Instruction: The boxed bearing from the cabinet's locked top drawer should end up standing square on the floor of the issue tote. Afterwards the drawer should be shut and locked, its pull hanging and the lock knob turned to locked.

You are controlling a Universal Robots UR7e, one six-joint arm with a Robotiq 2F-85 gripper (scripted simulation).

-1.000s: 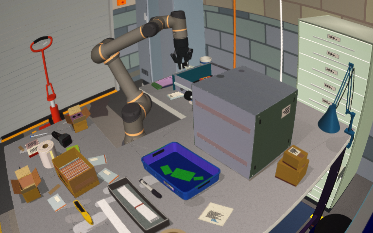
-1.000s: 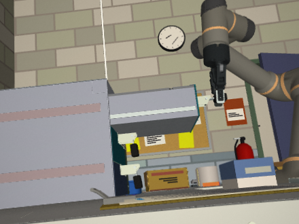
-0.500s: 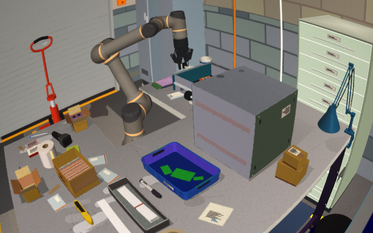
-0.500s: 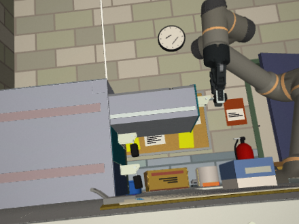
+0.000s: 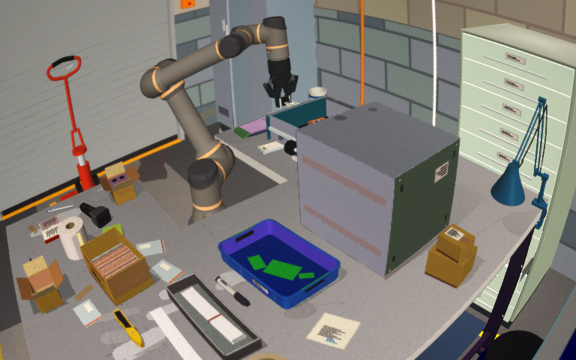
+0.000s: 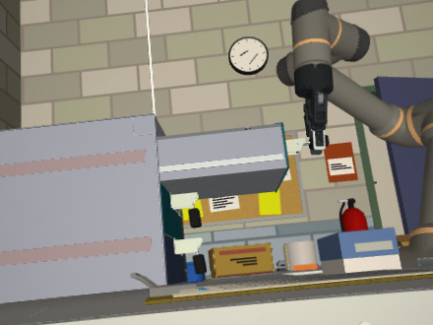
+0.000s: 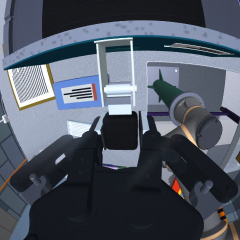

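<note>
My gripper [image 5: 282,101] [image 6: 318,145] [image 7: 120,130] points straight down at the front of the cabinet's open top drawer [image 5: 299,115] [image 6: 222,159], and its fingers are closed on the black grip of the drawer pull [image 7: 117,88] [image 6: 297,146], which is lifted out level from the drawer front. The drawer stands pulled out of the grey cabinet [image 5: 376,180]; a small orange item shows inside it, and I cannot tell whether that is the boxed bearing. The blue issue tote [image 5: 279,261] sits on the bench in front of the cabinet with green slips on its floor. The black grips of the lower drawers' pulls hang below the drawer.
The drawer front stands beside my fingers. A purple pad [image 5: 255,126] and a white cup [image 5: 317,92] sit near the drawer. Open cartons [image 5: 117,265], a grey tray [image 5: 211,316], a marker [image 5: 232,291] and stacked boxes [image 5: 452,254] crowd the bench.
</note>
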